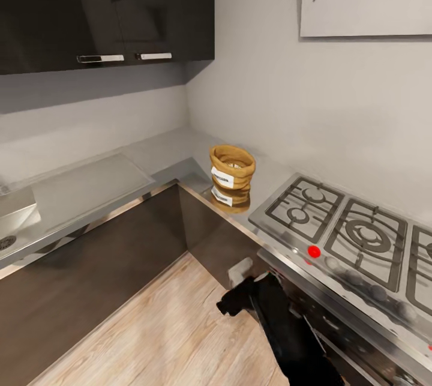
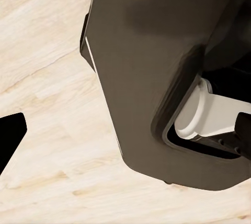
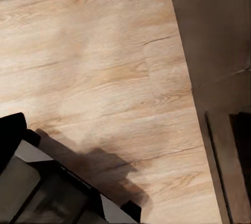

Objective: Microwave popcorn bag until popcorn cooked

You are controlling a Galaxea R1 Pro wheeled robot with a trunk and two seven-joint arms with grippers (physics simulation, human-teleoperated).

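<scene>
The popcorn bag (image 1: 231, 171), a tan sack with a rolled rim and a white label, stands upright on the shiny grey countertop (image 1: 162, 155) near the inner corner, mirrored in the steel. Pale popcorn (image 1: 234, 164) barely shows in its mouth. A black arm (image 1: 276, 320) hangs low in front of the hob cabinet, well below and short of the bag. In the left wrist view one dark fingertip (image 2: 11, 135) sits over the wooden floor beside the robot's dark base (image 2: 151, 67). A dark fingertip (image 3: 10, 135) in the right wrist view also hangs over floor. The microwave is out of view.
A gas hob (image 1: 354, 230) with a red knob dot (image 1: 313, 251) lies right of the bag. A sink (image 1: 15, 218) and drainer are on the left run. Dark wall cabinets (image 1: 102, 8) hang above. Wooden floor (image 1: 174, 326) fills the corner between the dark base cabinets.
</scene>
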